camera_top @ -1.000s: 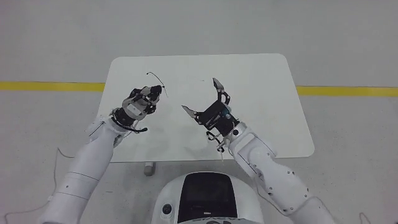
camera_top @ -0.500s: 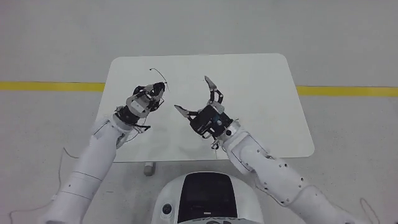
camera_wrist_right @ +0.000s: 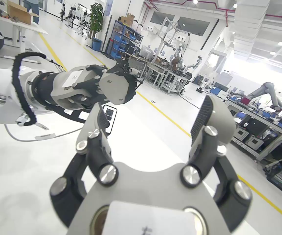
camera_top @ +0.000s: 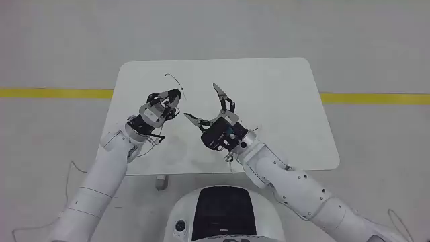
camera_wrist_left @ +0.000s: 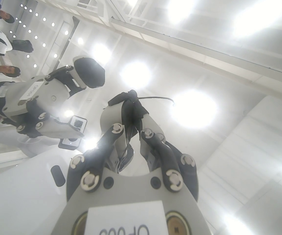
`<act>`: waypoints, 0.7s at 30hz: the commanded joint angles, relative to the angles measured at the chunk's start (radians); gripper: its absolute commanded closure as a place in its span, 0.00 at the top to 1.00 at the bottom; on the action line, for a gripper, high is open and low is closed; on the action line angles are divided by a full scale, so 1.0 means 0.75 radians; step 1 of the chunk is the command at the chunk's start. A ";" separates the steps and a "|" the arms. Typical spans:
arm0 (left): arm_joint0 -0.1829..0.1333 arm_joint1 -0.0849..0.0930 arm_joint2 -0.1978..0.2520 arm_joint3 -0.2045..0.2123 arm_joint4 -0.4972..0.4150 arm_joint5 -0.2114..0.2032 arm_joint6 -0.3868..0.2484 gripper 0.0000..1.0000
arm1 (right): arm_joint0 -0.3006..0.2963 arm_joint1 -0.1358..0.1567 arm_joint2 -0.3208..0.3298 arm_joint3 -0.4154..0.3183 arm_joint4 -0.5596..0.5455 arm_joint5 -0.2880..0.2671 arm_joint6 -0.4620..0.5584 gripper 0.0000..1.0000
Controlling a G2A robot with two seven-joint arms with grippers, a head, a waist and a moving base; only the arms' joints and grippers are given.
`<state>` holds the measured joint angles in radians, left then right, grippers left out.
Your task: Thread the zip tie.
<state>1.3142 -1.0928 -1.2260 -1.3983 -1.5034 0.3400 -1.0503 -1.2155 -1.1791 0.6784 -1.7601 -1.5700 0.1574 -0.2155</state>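
Observation:
My left gripper [camera_top: 173,97] is held above the left part of the white table [camera_top: 282,107], shut on a thin black zip tie [camera_top: 175,79] whose tail curls up and away from the fingertips. In the left wrist view the closed gripper [camera_wrist_left: 131,101] pinches the tie, and the tail [camera_wrist_left: 155,97] sticks out sideways. My right gripper [camera_top: 201,101] stands open just to the right of it, fingers spread wide and empty. The right wrist view shows its open fingers [camera_wrist_right: 153,113] pointing towards the left gripper [camera_wrist_right: 116,89], a short gap away.
The table's front edge [camera_top: 201,173] lies right under both forearms. A yellow floor line [camera_top: 376,98] runs behind the table. The right half of the tabletop is bare.
The right gripper has moved left, closer to the left gripper, staying open. The left gripper has shifted slightly right and away from the body, still holding the zip tie.

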 commanded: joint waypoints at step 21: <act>0.000 0.000 0.000 0.000 0.000 0.000 0.000 0.00 | 0.071 -0.059 -0.051 0.088 0.000 -0.027 0.022 0.32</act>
<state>1.3142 -1.0927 -1.2263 -1.3982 -1.5032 0.3400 -1.0504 -1.1631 -1.2209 0.6406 -1.6959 -1.5700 0.1375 -0.1996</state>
